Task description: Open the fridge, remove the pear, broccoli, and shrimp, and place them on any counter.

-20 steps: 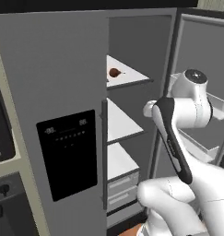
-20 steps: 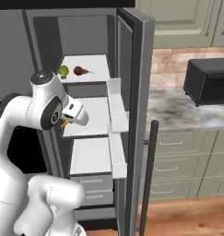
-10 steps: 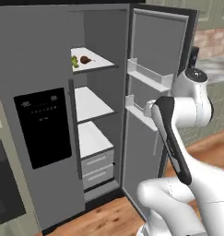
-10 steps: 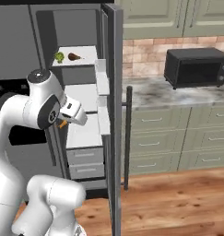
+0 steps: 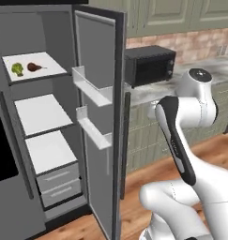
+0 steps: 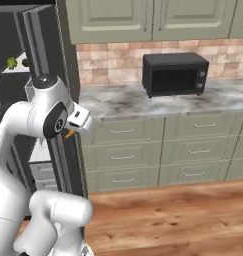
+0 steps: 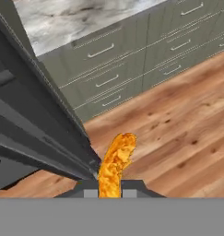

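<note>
The fingers [image 7: 111, 191] pinched the shrimp [image 7: 115, 163] by one end; over bare floor, it might slip before reaching the bench [image 6: 143, 100].

This is a home kitchen. A tall grey fridge [image 5: 99, 117] stands with 1 door open, white shelves and door bins inside, food on the top shelf. Beside it runs a marbled stone countertop [image 6: 143, 100] over sage-green drawers [image 6: 193, 150], with a black microwave [image 6: 175, 74] on top. Matching wall cabinets [image 6: 143, 20] hang above a brick-tile backsplash [image 6: 113, 60], and the floor [image 6: 183, 215] is wood plank.
</note>
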